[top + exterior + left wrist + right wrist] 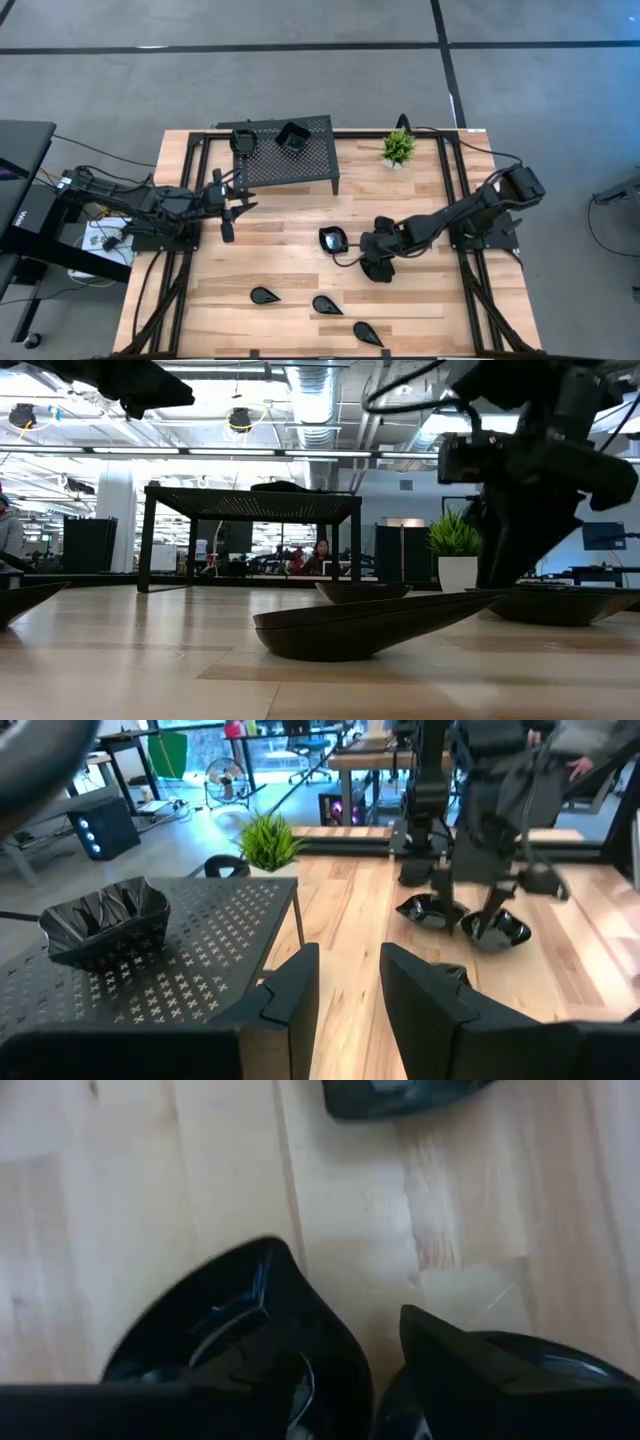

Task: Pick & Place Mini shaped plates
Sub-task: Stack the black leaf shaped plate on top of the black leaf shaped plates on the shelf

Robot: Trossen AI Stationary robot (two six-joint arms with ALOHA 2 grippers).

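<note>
Overhead, right fingers [352,243] spread beside roundish plate [333,239], left fingers [350,980] parted idle.

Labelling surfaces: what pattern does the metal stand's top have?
Black, perforated with small cross-shaped holes; the left wrist view shows it best.

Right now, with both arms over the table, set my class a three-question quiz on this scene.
1. True or false: the wavy-edged square dish sits on the perforated stand.
2. How many teardrop-shaped plates lie on the wooden table? A two, B three, C five.
3. Fill in: the left gripper hovers beside the stand, holding nothing, its fingers ____.
Key: 1 true; 2 B; 3 open.
</note>
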